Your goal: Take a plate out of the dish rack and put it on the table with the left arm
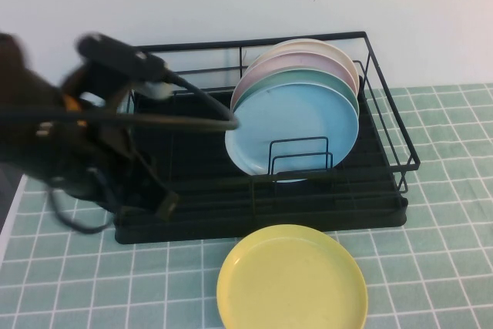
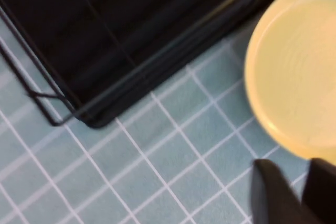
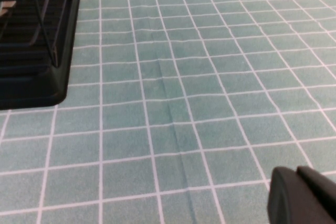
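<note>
Hanging over the front left corner of the dish rack (image 1: 262,190), the left gripper (image 2: 294,195) grips nothing; its two dark fingers (image 2: 268,192) show in the left wrist view with a narrow gap of bare tile between them, so I would call it slightly parted and empty. The left arm (image 1: 85,144) itself is a blurred dark mass above the rack's left end in the high view.

From that gripper, the plate (image 1: 293,279) lies well below and off to the right (apart, not touching, as far as the wrist view shows), flat on the table (image 1: 439,267), rim up. Measured from the rack, the yellow plate sits just in front of its front edge, a little right of the middle, and its rim seems to run off the near edge of the high view. Being round, it has no long axis to speak of.

Inside the rack, the light blue plate (image 1: 296,125) stands upright at the front of a row of pastel plates toward the rack's right end.

The right gripper (image 3: 302,198) is over open tiles well right of the rack; it is closed. The left arm is plainly the nearer one. By my reading the placing is done, and the left gripper is already clear of the plate.
</note>
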Controlling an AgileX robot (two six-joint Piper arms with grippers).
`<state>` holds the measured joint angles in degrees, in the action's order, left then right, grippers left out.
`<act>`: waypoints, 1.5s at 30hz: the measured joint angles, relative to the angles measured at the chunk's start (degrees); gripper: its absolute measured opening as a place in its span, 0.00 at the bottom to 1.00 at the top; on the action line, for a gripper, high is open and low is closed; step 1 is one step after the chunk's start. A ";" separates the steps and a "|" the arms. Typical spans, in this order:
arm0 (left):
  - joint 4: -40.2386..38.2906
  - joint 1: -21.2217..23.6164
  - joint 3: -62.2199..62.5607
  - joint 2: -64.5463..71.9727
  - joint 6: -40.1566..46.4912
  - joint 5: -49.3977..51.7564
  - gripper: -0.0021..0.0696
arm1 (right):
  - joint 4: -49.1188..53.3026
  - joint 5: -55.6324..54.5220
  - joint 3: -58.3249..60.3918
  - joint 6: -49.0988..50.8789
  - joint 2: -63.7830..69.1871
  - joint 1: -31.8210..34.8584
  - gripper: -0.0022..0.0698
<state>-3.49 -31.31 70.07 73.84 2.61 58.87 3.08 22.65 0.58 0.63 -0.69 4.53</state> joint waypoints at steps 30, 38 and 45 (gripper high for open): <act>-1.56 0.10 -11.38 -34.41 -1.90 2.95 0.03 | 0.00 0.00 0.00 0.00 0.00 0.00 0.03; 2.42 4.63 -12.16 -36.60 -1.98 0.06 0.03 | 0.00 0.00 0.00 0.00 0.00 0.00 0.03; 2.81 21.24 -21.62 -47.07 -2.03 -6.54 0.03 | 0.00 0.00 0.00 0.00 0.00 0.00 0.03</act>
<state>-0.68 -10.07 48.45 26.77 0.59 52.33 3.08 22.65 0.58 0.63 -0.69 4.53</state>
